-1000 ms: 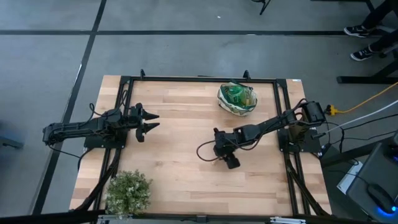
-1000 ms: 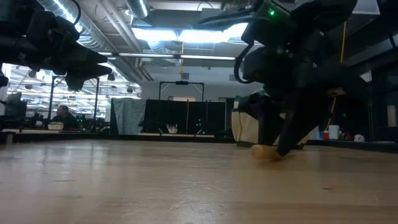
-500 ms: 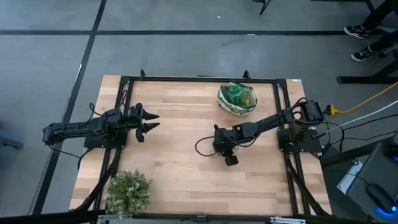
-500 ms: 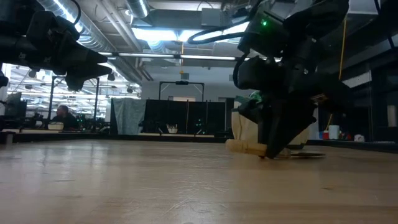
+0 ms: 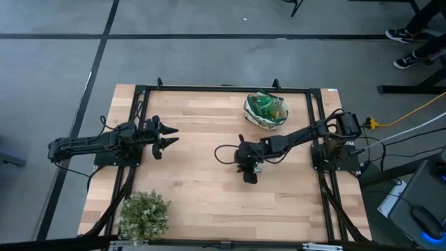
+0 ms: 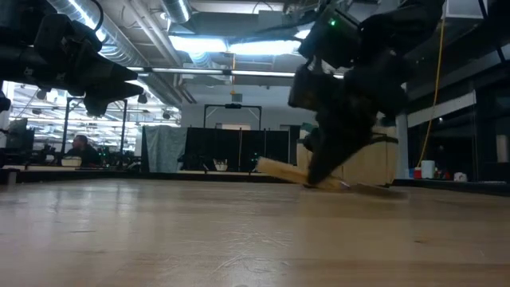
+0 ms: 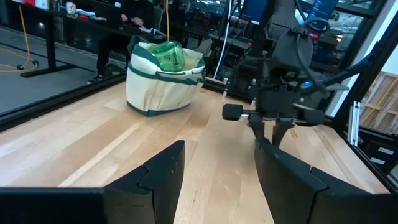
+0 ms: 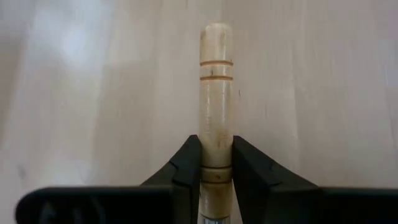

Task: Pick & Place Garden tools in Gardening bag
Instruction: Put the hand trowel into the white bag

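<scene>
The left gripper (image 5: 169,136) hovers above the left side of the tabletop (image 5: 195,188), its fingers (image 7: 158,174) spread apart with nothing between them. A bushy green plant (image 5: 144,215) sits at the near left corner, well apart from that arm.

Near the middle of the tabletop, the right gripper (image 5: 247,166) reaches in from the right and is down at the wood. Its fingers (image 8: 186,163) are pressed against both sides of a wooden tool handle (image 8: 215,99), which juts straight out past them over the bare boards. In the low view the handle (image 6: 279,170) is tilted, its free end raised off the surface. The tool's metal end is hidden by the gripper, so which tool it is cannot be told.

Toward the far right edge stands the gardening bag (image 5: 265,111), cream-sided with dark green trim, upright with its mouth open. A green spray bottle (image 7: 166,55) shows inside it.
</scene>
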`<move>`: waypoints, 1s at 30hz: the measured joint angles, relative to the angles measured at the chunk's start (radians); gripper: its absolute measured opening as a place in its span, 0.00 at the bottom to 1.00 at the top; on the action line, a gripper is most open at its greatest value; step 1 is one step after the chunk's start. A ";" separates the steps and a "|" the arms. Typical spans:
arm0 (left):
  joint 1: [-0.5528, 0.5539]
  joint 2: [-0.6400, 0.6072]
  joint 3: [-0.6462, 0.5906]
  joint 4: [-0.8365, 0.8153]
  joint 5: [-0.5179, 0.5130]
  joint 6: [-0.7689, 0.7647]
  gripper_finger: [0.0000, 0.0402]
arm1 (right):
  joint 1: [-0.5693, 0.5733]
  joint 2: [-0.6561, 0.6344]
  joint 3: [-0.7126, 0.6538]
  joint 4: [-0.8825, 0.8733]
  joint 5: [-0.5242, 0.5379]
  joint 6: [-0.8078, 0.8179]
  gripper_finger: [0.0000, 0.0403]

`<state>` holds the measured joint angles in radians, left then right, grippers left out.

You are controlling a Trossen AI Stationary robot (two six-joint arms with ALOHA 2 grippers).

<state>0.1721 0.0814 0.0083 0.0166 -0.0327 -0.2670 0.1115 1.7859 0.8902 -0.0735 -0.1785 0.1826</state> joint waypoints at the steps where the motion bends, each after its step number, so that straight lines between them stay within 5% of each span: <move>1: 0.000 0.000 0.000 0.000 0.000 0.000 0.48 | -0.002 0.000 0.000 0.025 -0.003 0.020 0.17; 12: 0.000 0.000 0.000 0.000 0.000 0.000 0.47 | -0.078 0.000 0.000 0.143 -0.005 0.048 0.17; 21: 0.000 0.000 0.000 0.001 0.000 0.000 0.48 | -0.162 -0.001 0.008 0.444 -0.006 0.150 0.17; 30: 0.000 0.000 0.000 0.001 0.000 0.000 0.48 | -0.200 -0.002 0.186 0.467 -0.040 0.151 0.17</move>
<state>0.1722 0.0814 0.0086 0.0174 -0.0326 -0.2672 -0.0882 1.7841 1.0765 0.3935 -0.2187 0.3332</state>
